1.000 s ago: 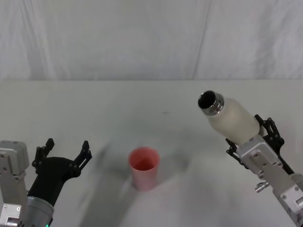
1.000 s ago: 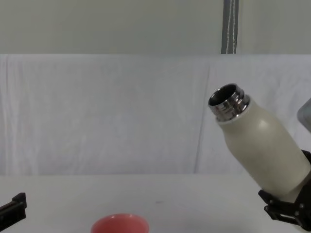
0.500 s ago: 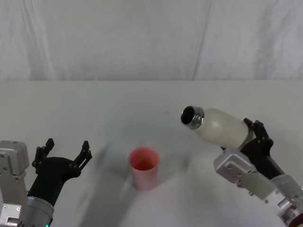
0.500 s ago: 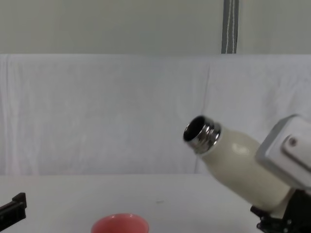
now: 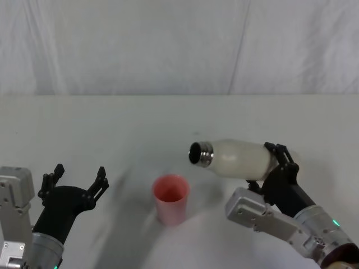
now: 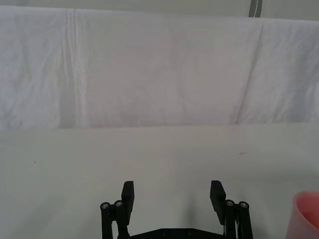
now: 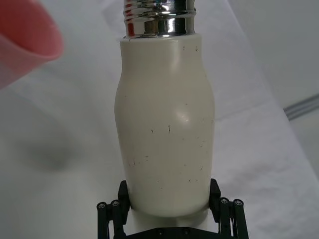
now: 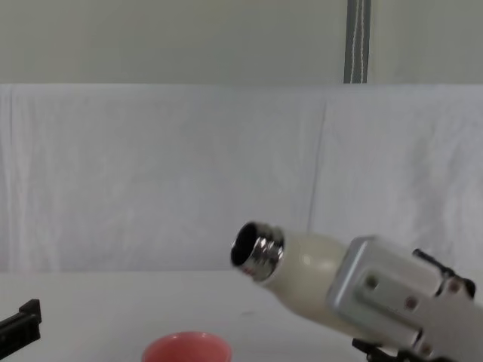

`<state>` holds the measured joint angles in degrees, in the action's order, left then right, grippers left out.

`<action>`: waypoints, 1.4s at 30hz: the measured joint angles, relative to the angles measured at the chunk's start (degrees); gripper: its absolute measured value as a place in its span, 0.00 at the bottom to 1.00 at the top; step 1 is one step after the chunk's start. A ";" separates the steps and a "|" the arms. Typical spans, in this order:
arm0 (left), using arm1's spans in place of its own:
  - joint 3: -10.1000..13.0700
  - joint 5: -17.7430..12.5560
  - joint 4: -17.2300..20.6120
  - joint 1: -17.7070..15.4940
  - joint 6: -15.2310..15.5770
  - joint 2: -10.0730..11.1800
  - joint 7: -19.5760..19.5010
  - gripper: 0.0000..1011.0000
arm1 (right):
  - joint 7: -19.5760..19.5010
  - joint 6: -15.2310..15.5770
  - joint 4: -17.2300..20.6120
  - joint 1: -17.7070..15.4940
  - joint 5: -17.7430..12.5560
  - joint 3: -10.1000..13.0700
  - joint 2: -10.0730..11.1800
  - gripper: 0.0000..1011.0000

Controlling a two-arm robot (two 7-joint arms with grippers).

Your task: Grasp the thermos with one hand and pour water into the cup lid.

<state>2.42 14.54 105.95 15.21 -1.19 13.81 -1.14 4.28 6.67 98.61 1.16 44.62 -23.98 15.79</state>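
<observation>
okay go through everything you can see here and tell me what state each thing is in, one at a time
thermos: uncapped, tipped nearly level, held off the table, mouth toward the cup lid but short of it.
cup lid: upright on the table, open side up, no water visible.
right gripper: shut on the thermos base.
left gripper: open, holding nothing, low at the robot's left.
table: bare, with white cloth hanging behind it.

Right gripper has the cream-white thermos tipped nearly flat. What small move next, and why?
Probably shift the right gripper a little toward the robot's left. The cream-white matte thermos lies almost level, yet its steel mouth hangs just to the right of the small pink-red cup lid, not over its rim. The left gripper sits open, parked.
</observation>
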 joint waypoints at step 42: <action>0.00 0.00 0.00 0.00 0.00 0.00 0.00 0.99 | -3.52 -2.75 -6.66 7.99 10.26 -7.78 3.59 0.94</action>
<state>2.41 14.54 105.96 15.21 -1.19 13.81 -1.14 0.75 3.92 91.96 9.16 54.89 -31.76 19.37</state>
